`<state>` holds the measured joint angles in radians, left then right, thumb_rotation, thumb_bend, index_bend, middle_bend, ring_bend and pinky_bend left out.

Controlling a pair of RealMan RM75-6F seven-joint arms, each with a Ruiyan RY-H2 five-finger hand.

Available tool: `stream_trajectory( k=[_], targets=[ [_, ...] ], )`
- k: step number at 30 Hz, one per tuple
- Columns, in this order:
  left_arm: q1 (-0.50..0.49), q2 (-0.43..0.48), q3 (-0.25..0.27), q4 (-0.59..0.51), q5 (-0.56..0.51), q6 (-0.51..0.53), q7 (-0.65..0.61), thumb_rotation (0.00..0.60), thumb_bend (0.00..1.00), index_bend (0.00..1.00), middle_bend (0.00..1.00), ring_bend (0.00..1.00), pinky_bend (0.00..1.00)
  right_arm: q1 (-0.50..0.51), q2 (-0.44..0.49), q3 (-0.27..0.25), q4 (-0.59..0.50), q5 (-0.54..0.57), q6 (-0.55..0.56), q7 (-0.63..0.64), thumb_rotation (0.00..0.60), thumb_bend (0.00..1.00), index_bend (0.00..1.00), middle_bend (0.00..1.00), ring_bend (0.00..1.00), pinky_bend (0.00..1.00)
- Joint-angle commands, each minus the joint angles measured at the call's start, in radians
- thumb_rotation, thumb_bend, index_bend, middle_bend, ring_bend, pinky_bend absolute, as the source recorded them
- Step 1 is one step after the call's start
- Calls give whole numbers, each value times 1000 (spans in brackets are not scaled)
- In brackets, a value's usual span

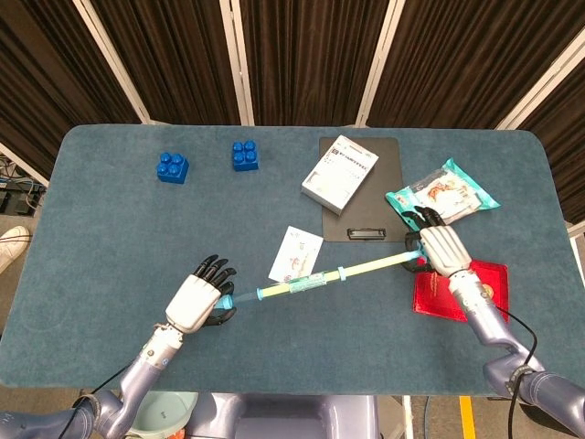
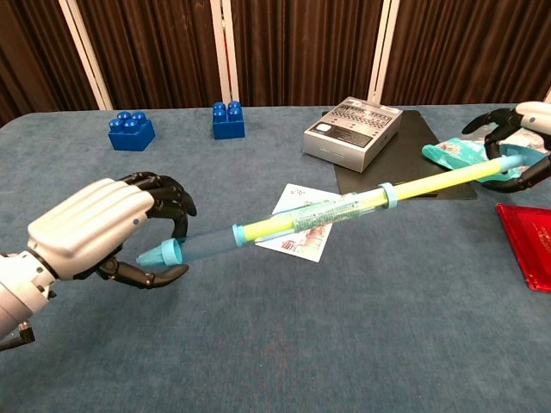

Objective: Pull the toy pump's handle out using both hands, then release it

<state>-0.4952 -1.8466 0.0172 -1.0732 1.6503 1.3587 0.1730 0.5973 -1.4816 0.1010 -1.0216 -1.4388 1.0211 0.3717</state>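
The toy pump point(image 1: 311, 282), a yellow-green tube with light blue ends, hangs above the table between both hands. My left hand point(image 1: 196, 300) holds its blue barrel end point(image 2: 164, 253) between the curled fingers and the thumb. The yellow rod shows partly drawn out of the clear barrel. My right hand point(image 1: 441, 249) grips the far end of the rod at the right edge of the chest view, beside the snack packet. The pump slopes up toward my right hand point(image 2: 527, 142).
A picture card point(image 1: 294, 256) lies under the pump. A grey box point(image 1: 339, 174) sits on a black clipboard point(image 1: 364, 218). A teal snack packet point(image 1: 443, 197) and a red booklet point(image 1: 452, 293) lie by the right hand. Two blue bricks point(image 1: 172, 166) point(image 1: 244, 155) stand far left.
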Motion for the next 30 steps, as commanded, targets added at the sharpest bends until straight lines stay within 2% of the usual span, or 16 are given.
stream_trajectory(
  k=[1,8,15,30],
  targets=[
    [9,17,-1,-14,9,21,-8,600,331,589,274,148,146,7,6,16,7,20,-18,-3,600,300,798,171,0,0],
    [28,41,7,-28,28,60,-27,600,331,593,278,158,146,31,11,60,51,79,-71,-22,600,299,798,172,0,0],
    [34,54,2,-31,30,68,-39,600,331,595,278,158,146,41,-2,80,104,114,-94,-59,600,294,799,173,0,0],
    [44,70,0,-25,47,94,-61,600,331,595,278,158,146,74,-28,123,258,176,-179,-49,600,287,800,176,0,0]
  ],
)
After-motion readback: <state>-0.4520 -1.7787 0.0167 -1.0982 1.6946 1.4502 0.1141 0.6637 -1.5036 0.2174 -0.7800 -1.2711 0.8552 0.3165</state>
